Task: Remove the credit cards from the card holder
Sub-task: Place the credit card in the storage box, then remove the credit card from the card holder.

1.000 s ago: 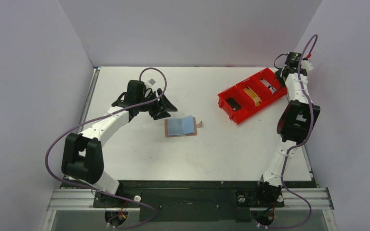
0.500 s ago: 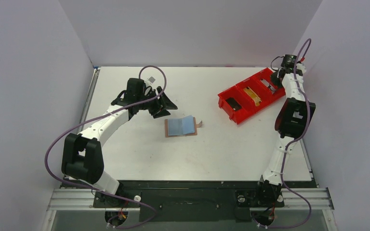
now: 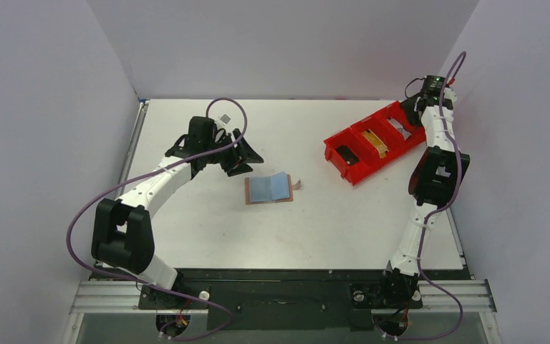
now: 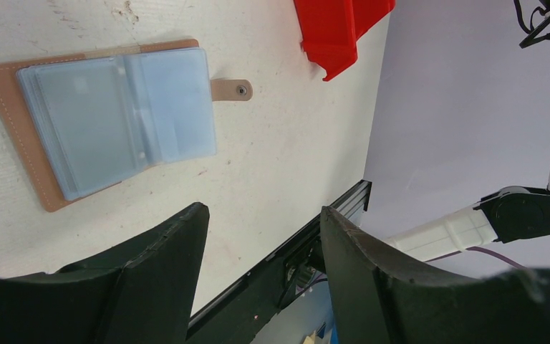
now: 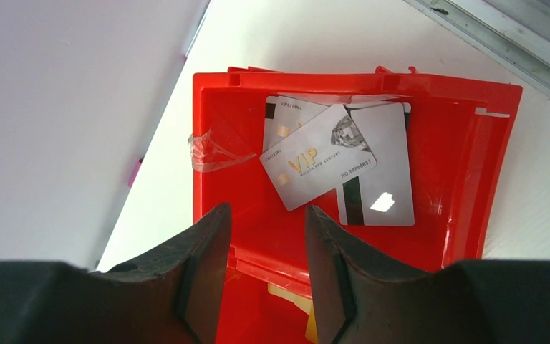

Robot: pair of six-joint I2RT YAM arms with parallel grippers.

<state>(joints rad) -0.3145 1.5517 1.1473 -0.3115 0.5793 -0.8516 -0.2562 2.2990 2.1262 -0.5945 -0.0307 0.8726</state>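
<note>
The tan card holder (image 3: 268, 188) lies open flat mid-table, its pale blue sleeves (image 4: 107, 122) facing up and its tab (image 4: 230, 89) off to one side. My left gripper (image 3: 245, 162) hovers just left of it and behind it, open and empty (image 4: 261, 211). At the far right my right gripper (image 3: 417, 109) hangs open (image 5: 265, 208) over the end compartment of the red tray (image 3: 344, 166). In that compartment a silver VIP card (image 5: 319, 166) lies loose on top of other silver credit cards (image 5: 376, 165). Nothing is between either pair of fingers.
The red tray's (image 5: 494, 158) other compartments hold a yellow card (image 3: 378, 143) and a black card (image 3: 345, 153). Clear tape (image 5: 211, 154) sticks to its inner wall. White walls close in the table at the left, back and right.
My right gripper has gone from shut to open above the tray's end compartment, and its wrist has shifted slightly. The left arm has barely moved.
</note>
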